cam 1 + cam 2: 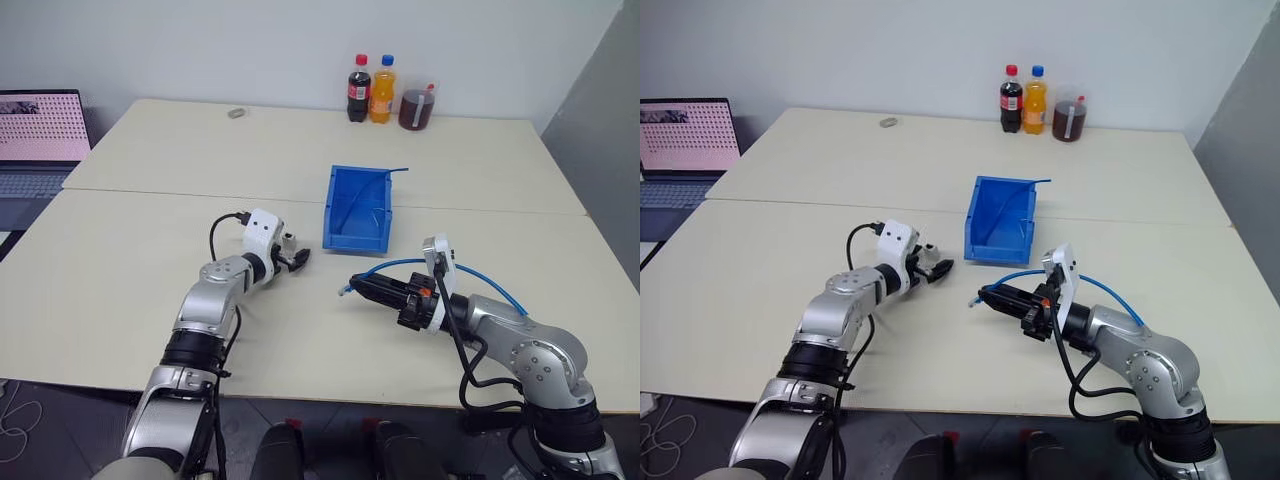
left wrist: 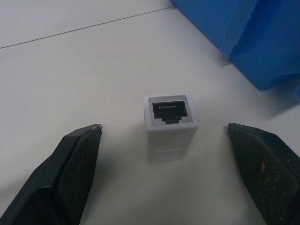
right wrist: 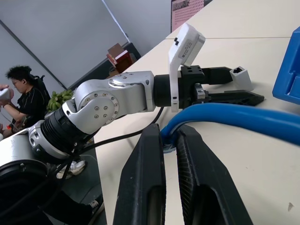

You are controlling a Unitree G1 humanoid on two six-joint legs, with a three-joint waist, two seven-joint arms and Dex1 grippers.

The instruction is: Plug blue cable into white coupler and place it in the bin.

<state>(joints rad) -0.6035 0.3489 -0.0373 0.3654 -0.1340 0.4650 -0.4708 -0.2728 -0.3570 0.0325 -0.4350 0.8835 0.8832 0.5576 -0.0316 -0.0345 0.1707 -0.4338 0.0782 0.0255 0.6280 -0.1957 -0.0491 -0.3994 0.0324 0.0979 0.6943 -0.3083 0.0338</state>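
Left tool (image 2: 164, 140) open, white coupler (image 2: 169, 126), dark socket

white coupler between the wide-open fingers of the left gripper (image 2: 164, 140)

the white coupler (image 2: 169, 126) stands on the pale table (image 2: 70, 70) in the gap between the two black fingers (image 2: 70, 164), touching neither one, its dark socket opening with a row of contacts facing back toward the hand. beyond it and off to one side, past the far fingertip, sits the blue bin (image 2: 243, 37), apart from the coupler. a thin seam line crosses the table farther ahead.
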